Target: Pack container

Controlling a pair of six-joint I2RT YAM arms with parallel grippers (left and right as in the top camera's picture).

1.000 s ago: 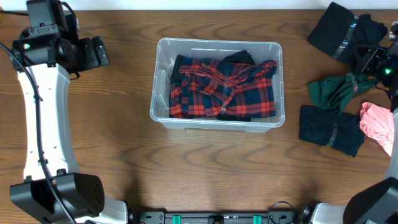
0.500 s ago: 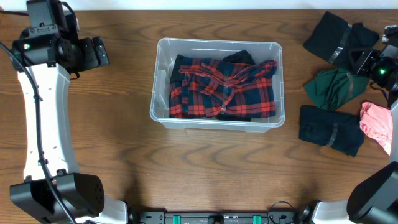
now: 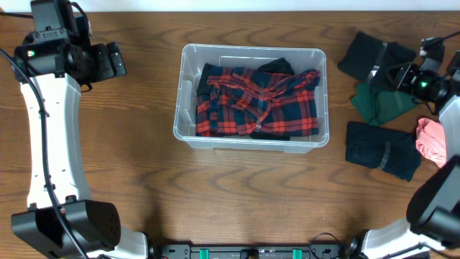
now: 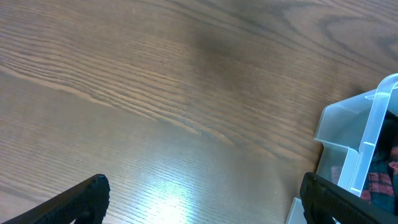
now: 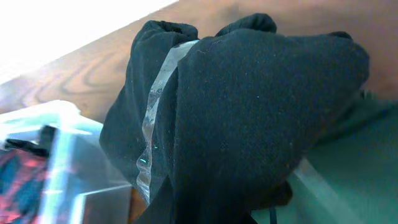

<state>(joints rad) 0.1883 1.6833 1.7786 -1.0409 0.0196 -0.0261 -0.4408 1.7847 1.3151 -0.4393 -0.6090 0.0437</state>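
Observation:
The clear plastic container (image 3: 251, 142) stands mid-table with a red and navy plaid cloth (image 3: 255, 101) inside; its corner shows in the left wrist view (image 4: 367, 137) and its rim in the right wrist view (image 5: 56, 155). My right gripper (image 3: 387, 72) is shut on a black folded garment with a clear band (image 3: 363, 54), held right of the container. The garment fills the right wrist view (image 5: 249, 112) and hides the fingers. My left gripper (image 3: 116, 61) is open and empty at the far left, over bare wood (image 4: 202, 199).
On the right lie a green garment (image 3: 381, 104), a dark navy banded garment (image 3: 381, 147) and a pink cloth (image 3: 431, 140). The left arm's white link runs down the left side (image 3: 50, 144). The table's far edge is just behind the container.
My right gripper has moved left toward the container, carrying the black garment with it. The green garment is slightly more covered. The left arm has not moved.

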